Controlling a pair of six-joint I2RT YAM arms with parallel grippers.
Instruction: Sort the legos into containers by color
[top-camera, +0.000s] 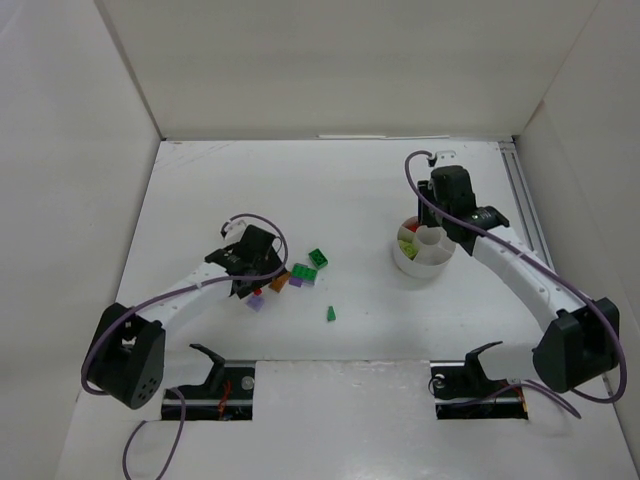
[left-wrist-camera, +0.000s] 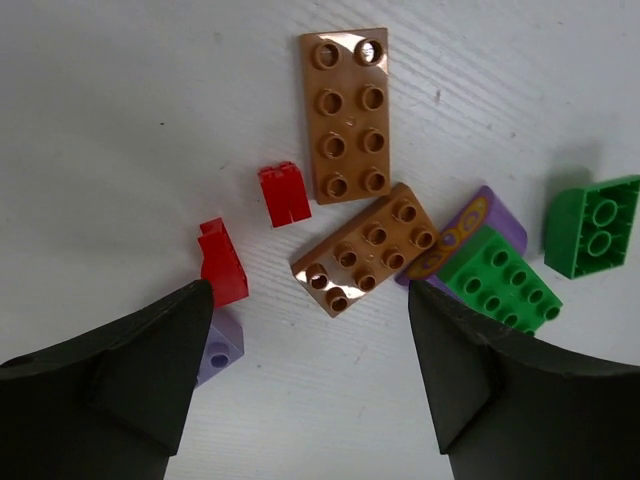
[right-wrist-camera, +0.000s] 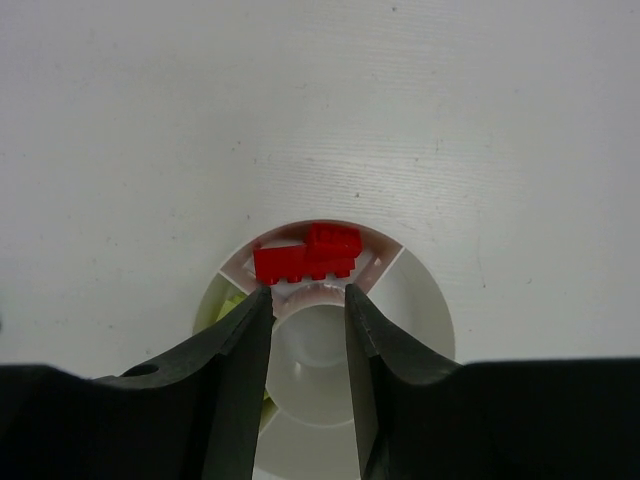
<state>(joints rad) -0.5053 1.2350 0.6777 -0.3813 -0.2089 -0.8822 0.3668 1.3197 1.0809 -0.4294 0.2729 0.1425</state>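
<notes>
My left gripper (left-wrist-camera: 310, 335) is open and empty, low over the loose legos. Between and ahead of its fingers lie two orange-brown plates (left-wrist-camera: 346, 115) (left-wrist-camera: 367, 248), two red bricks (left-wrist-camera: 284, 193) (left-wrist-camera: 222, 262), a lilac brick (left-wrist-camera: 220, 347) by the left finger, a purple brick (left-wrist-camera: 470, 230) and two green bricks (left-wrist-camera: 500, 280) (left-wrist-camera: 592, 225). My right gripper (right-wrist-camera: 307, 295) is open and empty above the central cup of the white dish (right-wrist-camera: 425, 300). Red bricks (right-wrist-camera: 306, 258) lie in its far compartment, lime-yellow ones (right-wrist-camera: 228, 303) in the left one.
In the top view the left gripper (top-camera: 247, 282) sits at the brick pile's left side and the right gripper (top-camera: 432, 232) over the dish (top-camera: 415, 268). A small dark green brick (top-camera: 331, 314) lies alone nearer the arm bases. White walls enclose the table.
</notes>
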